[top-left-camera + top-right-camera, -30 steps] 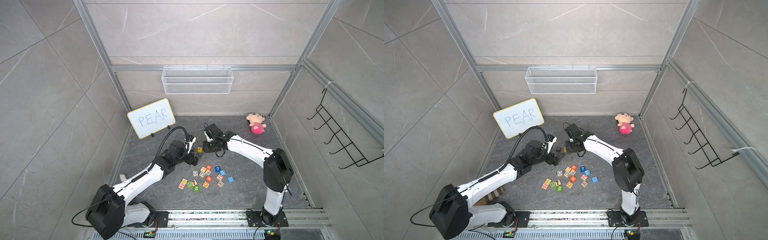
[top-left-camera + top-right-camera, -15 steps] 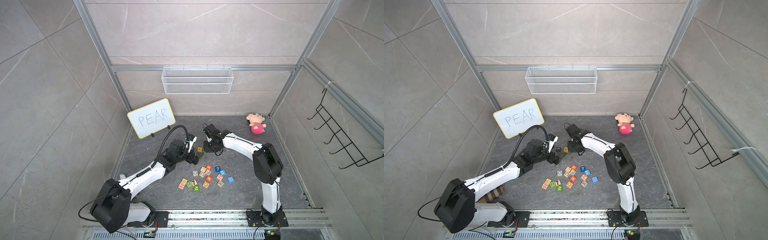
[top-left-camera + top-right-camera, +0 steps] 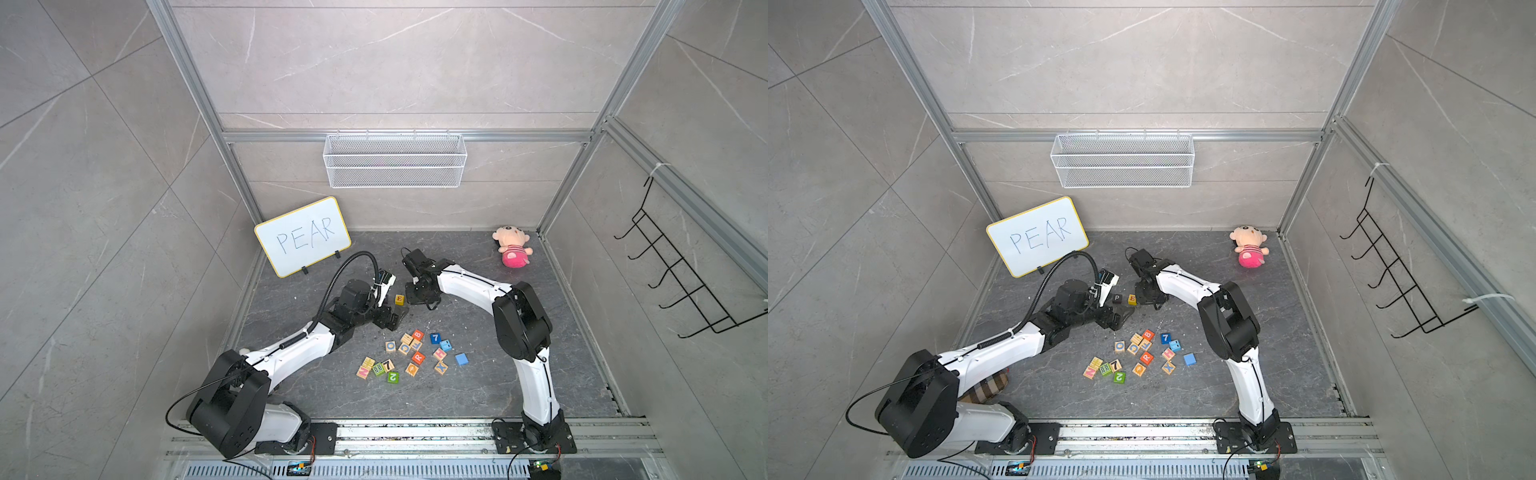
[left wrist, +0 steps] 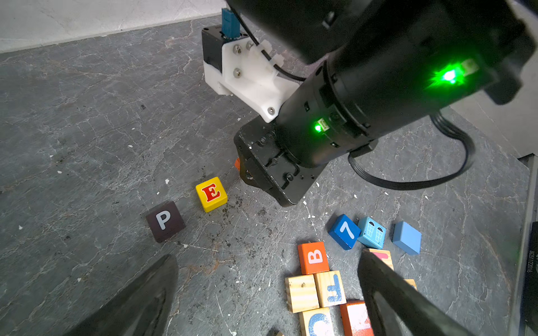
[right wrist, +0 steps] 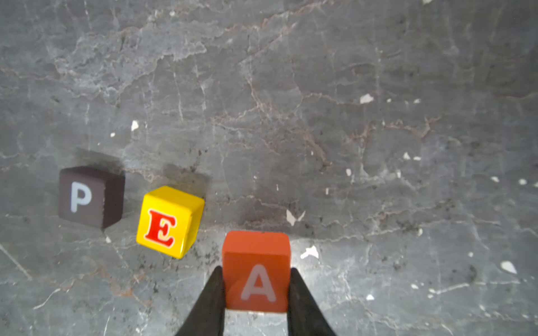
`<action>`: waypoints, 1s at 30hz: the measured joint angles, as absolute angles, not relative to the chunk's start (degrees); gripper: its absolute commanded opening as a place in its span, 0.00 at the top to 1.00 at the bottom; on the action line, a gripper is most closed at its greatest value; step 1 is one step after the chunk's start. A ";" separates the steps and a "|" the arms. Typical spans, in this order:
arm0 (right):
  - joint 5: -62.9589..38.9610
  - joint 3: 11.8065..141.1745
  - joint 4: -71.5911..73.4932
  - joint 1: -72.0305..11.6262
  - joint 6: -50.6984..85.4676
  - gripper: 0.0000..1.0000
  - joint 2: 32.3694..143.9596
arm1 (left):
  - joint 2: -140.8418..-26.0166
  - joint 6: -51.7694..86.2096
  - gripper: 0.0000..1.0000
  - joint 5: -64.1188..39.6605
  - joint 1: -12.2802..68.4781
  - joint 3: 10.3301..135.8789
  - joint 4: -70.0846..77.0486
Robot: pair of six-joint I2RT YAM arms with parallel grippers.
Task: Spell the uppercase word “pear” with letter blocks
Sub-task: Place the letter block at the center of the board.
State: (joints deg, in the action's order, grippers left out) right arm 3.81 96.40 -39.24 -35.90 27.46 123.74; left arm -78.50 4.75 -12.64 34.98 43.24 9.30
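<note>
Since our right elbow (image 3: 521, 324) swung inward, right gripper (image 5: 256, 270) clenches orange-red wooden A cube (image 5: 257, 261) at three o'clock of yellow E cube (image 5: 170, 221), ready to place; left gripper (image 4: 263, 259) gapes.

Robot lab cell: aluminium frame (image 3: 270, 136), tiled walls (image 3: 395, 62), base rail (image 3: 415, 433).

— Where do the letters lie?
— In a top view, P block (image 3: 1118, 298) sits near the frame's middle, with E block (image 3: 1132, 299) just to its right, apart. A block (image 5: 256, 250) is near E, on its far side from P, between the right end effector's (image 5: 256, 272) fingers.
— And R?
— R block (image 3: 1146, 357) lies lower in the frame, among the loose blocks (image 3: 1133, 348).
</note>
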 measured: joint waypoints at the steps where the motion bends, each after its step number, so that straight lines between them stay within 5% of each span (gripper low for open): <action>1: 3.92 96.60 -39.27 -35.90 27.46 0.67 124.01 | -78.50 4.78 0.01 -12.64 34.98 43.24 9.37; 23: 4.86 98.78 -40.97 -35.90 27.46 0.63 127.79 | -78.81 5.61 0.01 -13.72 34.98 42.17 10.81; 30: 5.04 98.89 -40.95 -35.90 27.46 0.49 127.87 | -79.02 5.82 0.00 -13.87 34.98 42.17 10.81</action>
State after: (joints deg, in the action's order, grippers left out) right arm 5.04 98.89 -40.95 -35.90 27.46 127.87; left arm -79.02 5.82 -13.87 34.98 42.17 10.81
